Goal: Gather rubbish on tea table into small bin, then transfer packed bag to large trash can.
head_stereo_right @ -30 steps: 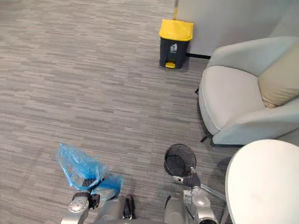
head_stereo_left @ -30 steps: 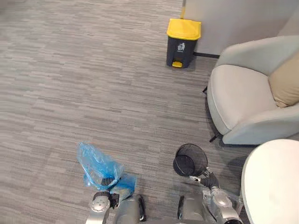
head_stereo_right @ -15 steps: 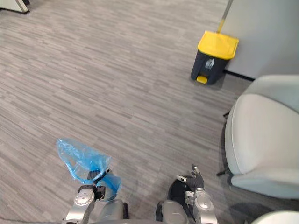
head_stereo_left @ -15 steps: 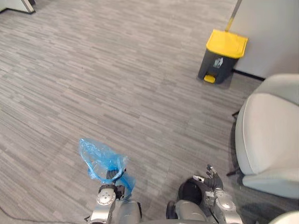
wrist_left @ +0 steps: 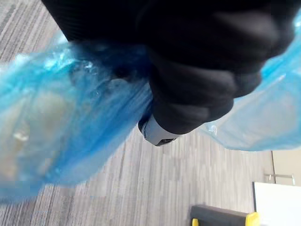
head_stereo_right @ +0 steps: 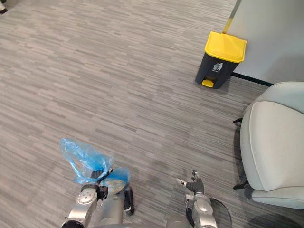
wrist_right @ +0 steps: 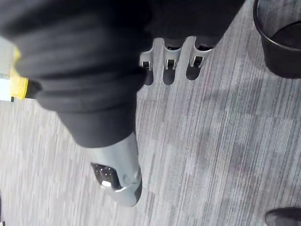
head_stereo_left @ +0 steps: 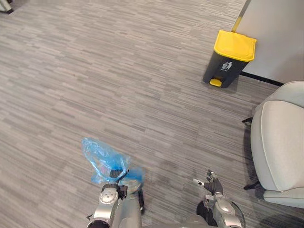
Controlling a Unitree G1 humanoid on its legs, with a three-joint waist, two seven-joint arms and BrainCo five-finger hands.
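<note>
A crumpled blue plastic bag (head_stereo_left: 102, 159) with rubbish inside hangs above the grey floor at the lower left. My left hand (head_stereo_left: 112, 174) is shut on its bunched top, and in the left wrist view the blue bag (wrist_left: 56, 122) wraps round the dark cover. The large trash can (head_stereo_left: 229, 59), dark grey with a yellow lid, stands shut by the wall at the upper right. My right hand (head_stereo_left: 212, 184) hangs low at the lower right, open and holding nothing. The small black mesh bin (wrist_right: 280, 42) stands on the floor beside that hand.
A pale grey armchair (head_stereo_left: 280, 142) takes up the right side, just short of the trash can. A light wall (head_stereo_left: 275, 33) runs behind the can. Wide striped grey carpet (head_stereo_left: 118, 85) lies between me and the can.
The camera has swung, so the trash can now sits further right and the white table has left the picture. The bag stays in my left hand; the right hand stays open.
</note>
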